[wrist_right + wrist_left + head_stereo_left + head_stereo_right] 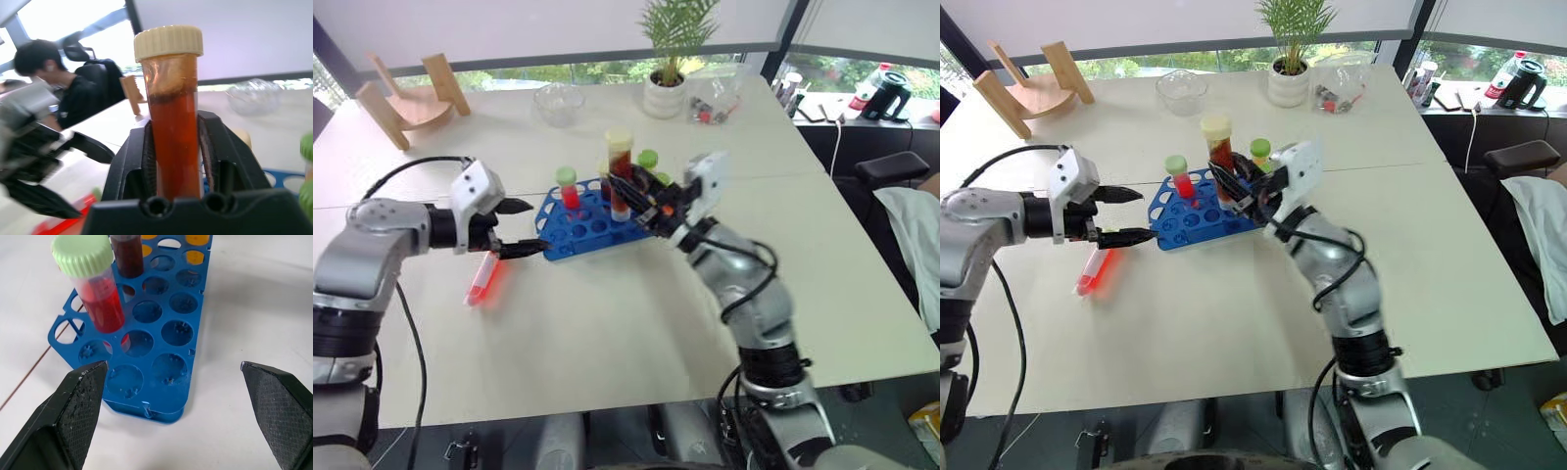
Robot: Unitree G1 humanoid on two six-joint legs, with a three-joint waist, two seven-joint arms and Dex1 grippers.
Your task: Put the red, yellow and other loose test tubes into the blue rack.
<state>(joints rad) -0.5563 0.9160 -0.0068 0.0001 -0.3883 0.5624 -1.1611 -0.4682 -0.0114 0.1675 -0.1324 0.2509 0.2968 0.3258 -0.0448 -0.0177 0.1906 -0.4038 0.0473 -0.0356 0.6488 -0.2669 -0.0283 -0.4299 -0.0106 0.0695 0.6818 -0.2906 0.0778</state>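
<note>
Head views: the right gripper [628, 196] is clamped on the maroon tube [620, 168], cream cap up, holding it upright above the far part of the blue rack [582, 227], which sits on the white table [636, 313]. A red tube [569, 189] with a green cap stands in a hole near the rack's left end; two more green caps [648, 159] show behind the held tube. The left gripper [521, 228] hovers just beside the rack's left end, jaws spread wide, holding nothing. A loose tube [481, 279] of red liquid lies flat on the table, below and to the left of that gripper, apart from the rack. A potted plant [668, 69], a glass bowl [558, 101] and a wooden stand [406, 98] stand at the table's far side. Left wrist view: both fingers [73, 416] stand well apart with the rack's near end [146, 382] between them, touching neither; the red tube [95, 289] stands in its hole, a darker tube [128, 254] behind it. Right wrist view: the two pads close against the sides of the maroon tube [172, 132], gripping its lower half, cap clear above the fingers; the left gripper [54, 181] shows blurred at one side, and a person [58, 88] sits in the background.
</note>
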